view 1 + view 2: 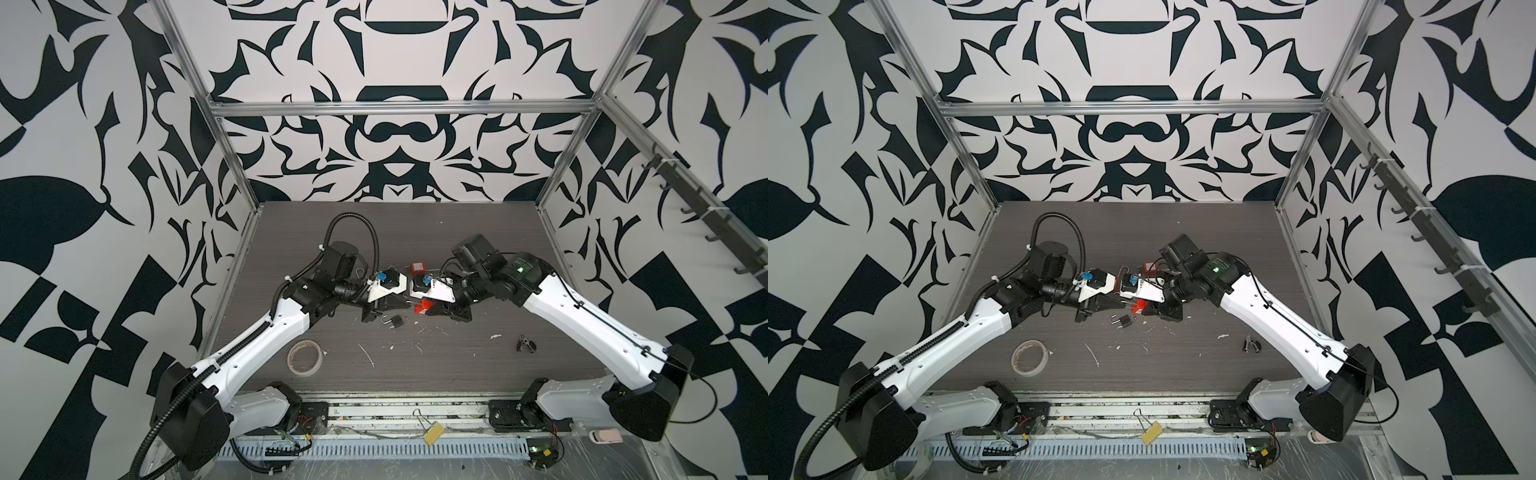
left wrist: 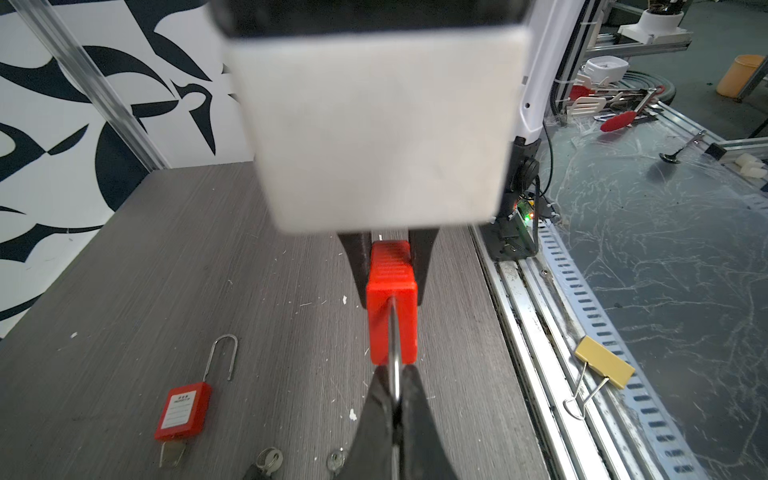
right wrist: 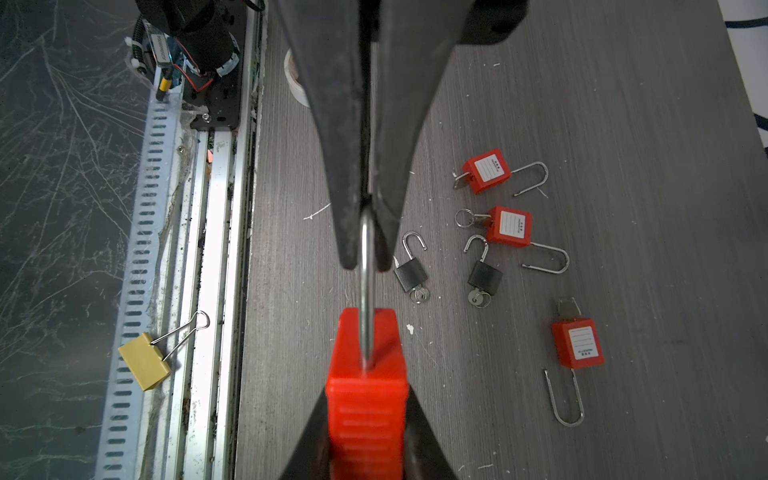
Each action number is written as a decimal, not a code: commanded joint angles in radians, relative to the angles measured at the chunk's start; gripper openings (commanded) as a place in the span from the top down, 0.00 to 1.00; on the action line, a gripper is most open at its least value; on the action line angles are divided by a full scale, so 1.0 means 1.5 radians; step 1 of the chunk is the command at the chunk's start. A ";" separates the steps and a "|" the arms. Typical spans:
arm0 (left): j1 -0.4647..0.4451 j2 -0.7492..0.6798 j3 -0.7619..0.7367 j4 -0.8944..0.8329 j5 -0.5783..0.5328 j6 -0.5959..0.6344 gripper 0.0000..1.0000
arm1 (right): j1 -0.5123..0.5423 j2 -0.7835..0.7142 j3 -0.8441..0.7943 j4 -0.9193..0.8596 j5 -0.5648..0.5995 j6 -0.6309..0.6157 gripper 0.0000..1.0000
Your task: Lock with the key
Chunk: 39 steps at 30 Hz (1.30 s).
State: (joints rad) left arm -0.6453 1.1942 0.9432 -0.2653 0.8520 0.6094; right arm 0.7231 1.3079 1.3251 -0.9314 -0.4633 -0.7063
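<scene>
A red padlock [image 3: 365, 374] hangs above the table between both arms, seen in a top view as the red padlock [image 1: 423, 308]. My right gripper [image 3: 365, 415] is shut on its ribbed red body, one finger on each side. My left gripper [image 2: 395, 386] is shut on the steel shackle [image 2: 394, 365], which runs straight from the body into the black fingertips. In the right wrist view the left fingers [image 3: 345, 166] pinch the bend of the shackle [image 3: 365, 266]. The key of this held padlock is hidden.
Several loose padlocks lie open-shackled on the table with keys in them, among them a red one [image 3: 487, 170] and a black one [image 3: 410, 272]. A tape roll [image 1: 305, 357] sits front left, a black clip [image 1: 525, 344] front right, and a yellow binder clip [image 3: 143, 361] on the front rail.
</scene>
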 commanded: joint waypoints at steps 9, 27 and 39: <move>-0.015 0.025 0.002 0.005 0.064 -0.053 1.00 | 0.005 -0.027 0.012 0.157 -0.005 0.001 0.82; 0.023 0.042 -0.032 0.156 0.109 -0.137 1.00 | 0.005 0.023 0.113 0.070 -0.035 0.058 0.66; 0.049 0.048 -0.004 0.184 0.149 -0.155 1.00 | 0.003 -0.014 0.189 -0.104 0.061 0.034 0.46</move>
State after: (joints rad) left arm -0.5766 1.2667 0.9012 -0.0196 1.0233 0.3862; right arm 0.7261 1.3277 1.5703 -0.9989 -0.4091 -0.6506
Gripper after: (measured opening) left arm 0.060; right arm 0.541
